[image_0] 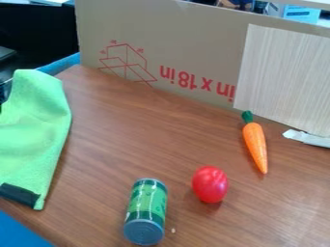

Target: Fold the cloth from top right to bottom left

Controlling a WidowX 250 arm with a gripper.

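The bright green cloth lies at the left side of the camera view, partly cut off by the left edge. Its upper part bulges up near the table's far left corner, and it narrows to a corner low down. A dark strip crosses its lower end. At the left edge, against the upper part of the cloth, a small dark piece of the gripper shows. Whether it touches or holds the cloth is unclear.
A green can lies near the front, with a red tomato-like object to its right. Farther right is an orange carrot. A cardboard panel stands along the back; a whitish strip lies at the right edge.
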